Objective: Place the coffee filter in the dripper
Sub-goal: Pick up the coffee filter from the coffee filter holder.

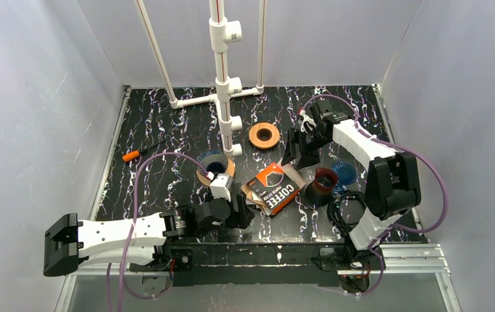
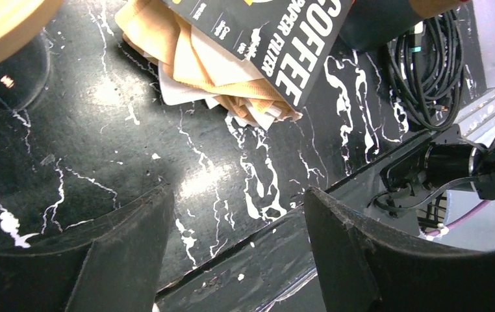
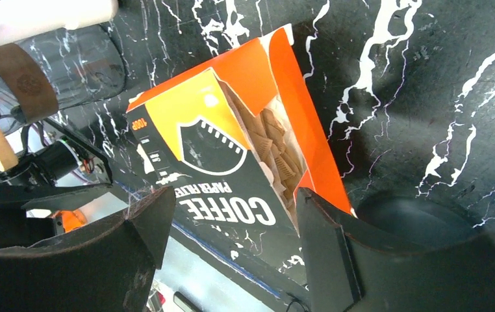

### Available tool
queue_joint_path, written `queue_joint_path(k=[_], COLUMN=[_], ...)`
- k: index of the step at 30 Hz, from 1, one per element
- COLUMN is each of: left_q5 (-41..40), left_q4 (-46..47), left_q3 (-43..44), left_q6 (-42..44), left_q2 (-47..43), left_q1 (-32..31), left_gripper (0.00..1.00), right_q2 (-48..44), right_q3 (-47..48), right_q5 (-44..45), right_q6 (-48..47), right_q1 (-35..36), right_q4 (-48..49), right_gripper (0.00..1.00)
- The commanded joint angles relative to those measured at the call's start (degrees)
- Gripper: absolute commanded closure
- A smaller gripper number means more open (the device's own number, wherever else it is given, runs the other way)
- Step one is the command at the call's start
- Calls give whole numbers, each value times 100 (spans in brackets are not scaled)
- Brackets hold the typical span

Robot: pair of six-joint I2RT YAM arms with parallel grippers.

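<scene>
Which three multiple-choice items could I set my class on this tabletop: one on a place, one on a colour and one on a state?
1. Where does the screwdriver lie?
A. left of the pipe stand
B. against the right wall
C. between the two arm bases

2. What colour is the tape roll?
A. blue
B. orange
C. green

3. In what state is the coffee filter box?
A. sealed shut
B. open, with filters showing
C. standing upright

Answers:
1 A: in the top view it lies left of the stand.
2 B: the ring is plainly orange.
3 B: both wrist views show paper filters at its open end, and it lies flat.
</scene>
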Motion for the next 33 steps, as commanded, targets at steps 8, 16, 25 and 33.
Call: queue_joint_path(k=[8,16,25,33], left_q5=[-25,-43,169,210], left_q4=[-51,-482,-482,-436], left_q3=[556,852,990,984], left_q6=[1087,1372,1462,1428], left_q2=[286,173,324,413], left_q1=[-71,-79,-121,-167], left_gripper=[29,29,29,29], right_q2=[792,1581,2492,2365], right_q3=[765,2187,2729,2354], right_q5=[107,904,1048,987], right_q6=[-427,-370,-321,-586], right_q1=[242,1119,1629,1742], right_q4=[-233,-642,-828,-1003], right_gripper=[23,24,44,48])
